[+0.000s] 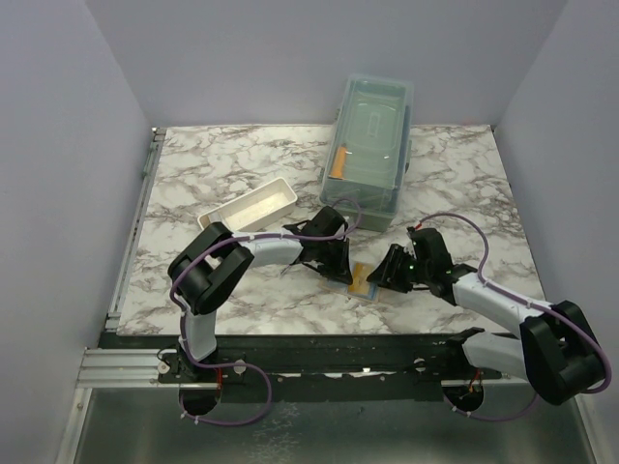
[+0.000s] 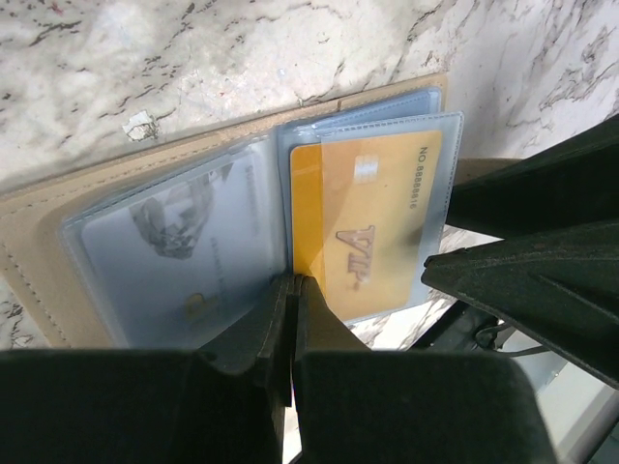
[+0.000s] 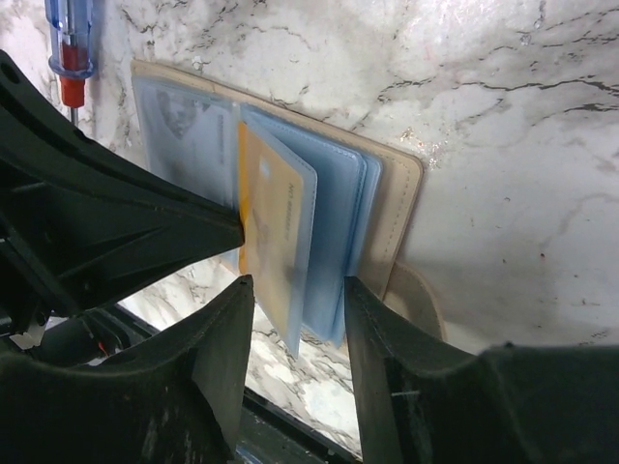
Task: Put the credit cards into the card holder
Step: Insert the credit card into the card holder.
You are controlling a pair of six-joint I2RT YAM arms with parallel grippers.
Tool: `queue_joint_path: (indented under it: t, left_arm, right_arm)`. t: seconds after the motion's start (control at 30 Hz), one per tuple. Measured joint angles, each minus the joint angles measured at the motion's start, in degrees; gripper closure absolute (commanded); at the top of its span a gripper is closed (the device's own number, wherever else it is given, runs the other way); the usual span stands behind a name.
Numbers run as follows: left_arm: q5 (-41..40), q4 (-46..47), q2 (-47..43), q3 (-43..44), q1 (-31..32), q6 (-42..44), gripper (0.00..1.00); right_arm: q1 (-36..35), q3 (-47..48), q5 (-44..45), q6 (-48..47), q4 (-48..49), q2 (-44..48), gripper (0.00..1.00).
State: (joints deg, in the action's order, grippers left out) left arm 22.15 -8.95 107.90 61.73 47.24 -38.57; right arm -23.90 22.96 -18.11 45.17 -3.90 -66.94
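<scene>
Left wrist view: card holder point(image 2: 39, 242) lies spread open on the marble table point(image 2: 145, 58), tan cover underneath, clear blue-tinted sleeves facing up.
Orange-yellow card point(image 2: 372, 227): inside the right-hand sleeve.
Writing on it: "VIP" in raised letters across the middle; along one edge "NO" and a number that starts with several eights; a pale strip near that edge is too blurred to read.
Grey card point(image 2: 174, 261): in the left-hand sleeve, with a faint figure printed on it and a small chip; no legible text.
Left gripper point(image 2: 293, 282): fingers pressed together, tips at the sleeves' near edge beside the orange-yellow card; whether they nip the plastic cannot be told.
Right gripper point(image 3: 297, 290): fingers apart, with the raised sleeve leaves standing between them.
Right wrist view: red-and-blue screwdriver point(image 3: 70, 48) lies on the table beyond the holder.
Top view: holder sits between both grippers; translucent lidded box point(image 1: 372, 145) and white tray point(image 1: 250, 205) stand farther back.
</scene>
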Motion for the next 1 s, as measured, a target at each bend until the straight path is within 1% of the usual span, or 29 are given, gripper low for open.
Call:
queue_joint_path:
  t: [0.13, 0.37, 0.53, 0.63, 0.77, 1.0]
  left_arm:
    - [0.72, 0.72, 0.0, -0.37, -0.28, -0.09, 0.98]
    - [1.07, 1.11, 0.0, -0.59, -0.42, -0.22, 0.99]
    - [1.42, 1.38, 0.0, -0.72, -0.55, -0.22, 0.98]
    - [1.55, 1.44, 0.0, -0.74, -0.61, -0.22, 0.92]
    - [1.55, 1.66, -0.61, -1.27, -0.63, -0.15, 0.77]
    - [1.38, -0.35, -6.01, -3.06, -1.53, -0.11, 0.63]
  right_arm:
    - [0.0, 0.02, -0.02, -0.31, -0.81, 0.74, 0.53]
    - [0.0, 0.33, -1.36, -0.74, -0.83, 0.24, 0.59]
    - [0.0, 0.46, -2.84, -0.9, 0.46, -1.51, 0.59]
    - [0.0, 0.46, -4.04, -0.9, 2.34, -3.13, 0.59]
    - [0.0, 0.46, -5.73, -1.03, 4.92, -4.72, 0.6]
    - [-0.13, 1.44, -7.67, -1.33, 7.56, -5.07, 0.6]
